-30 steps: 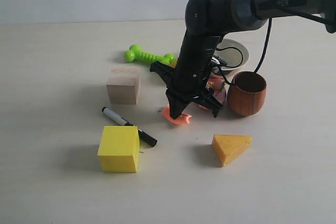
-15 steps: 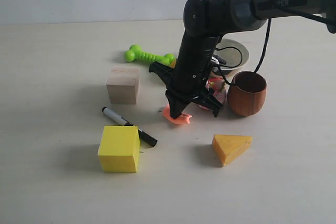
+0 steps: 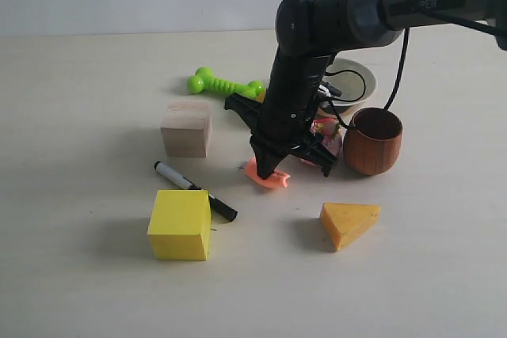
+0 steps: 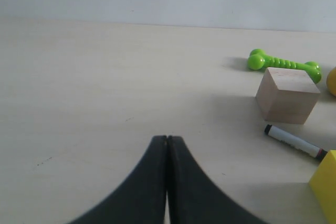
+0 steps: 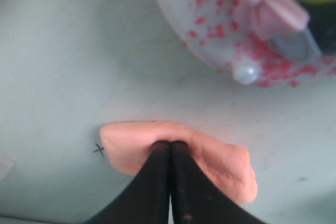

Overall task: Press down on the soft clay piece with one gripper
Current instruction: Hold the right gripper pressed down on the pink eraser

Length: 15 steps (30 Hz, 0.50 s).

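Observation:
The soft clay piece (image 3: 268,175) (image 5: 220,161) is a salmon-orange lump lying on the table between the marker and the brown cup. My right gripper (image 3: 264,170) (image 5: 169,144) stands almost straight down on it, shut, its joined tips sunk into the middle of the lump, which bulges up around them. The black arm hides part of the clay in the exterior view. My left gripper (image 4: 167,139) is shut with nothing in it, well above bare table, and does not show in the exterior view.
Around the clay lie a black-and-white marker (image 3: 194,190), a yellow cube (image 3: 180,224), a wooden block (image 3: 187,128), a green dumbbell toy (image 3: 223,84), a cheese-like wedge (image 3: 348,222), a brown cup (image 3: 372,140), a white bowl (image 3: 352,81) and a pink speckled doughnut toy (image 5: 231,30).
The right arm has shifted very slightly over the clay. Nothing else has moved.

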Each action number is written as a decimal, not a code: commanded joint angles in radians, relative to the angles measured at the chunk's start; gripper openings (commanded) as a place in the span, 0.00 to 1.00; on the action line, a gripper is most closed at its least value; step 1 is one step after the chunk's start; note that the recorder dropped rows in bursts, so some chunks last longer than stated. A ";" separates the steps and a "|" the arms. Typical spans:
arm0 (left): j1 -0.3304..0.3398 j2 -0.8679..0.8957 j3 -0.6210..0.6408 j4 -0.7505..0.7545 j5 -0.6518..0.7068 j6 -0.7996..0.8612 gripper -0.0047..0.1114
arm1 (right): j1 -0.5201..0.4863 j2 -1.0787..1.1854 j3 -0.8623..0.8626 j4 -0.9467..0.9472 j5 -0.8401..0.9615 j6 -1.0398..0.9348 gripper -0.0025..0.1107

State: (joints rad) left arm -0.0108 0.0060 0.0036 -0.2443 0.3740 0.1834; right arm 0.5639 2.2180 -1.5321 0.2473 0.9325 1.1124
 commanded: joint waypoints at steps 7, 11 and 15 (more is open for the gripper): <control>0.004 -0.006 -0.004 -0.002 -0.009 -0.001 0.04 | 0.005 -0.007 0.009 -0.035 -0.072 -0.003 0.02; 0.004 -0.006 -0.004 -0.002 -0.009 -0.001 0.04 | 0.005 -0.011 0.009 -0.037 -0.072 -0.003 0.02; 0.004 -0.006 -0.004 -0.002 -0.009 -0.001 0.04 | 0.005 -0.022 0.009 -0.037 -0.072 -0.003 0.02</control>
State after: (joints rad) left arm -0.0108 0.0060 0.0036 -0.2443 0.3740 0.1834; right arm 0.5697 2.2080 -1.5284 0.2303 0.9157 1.1124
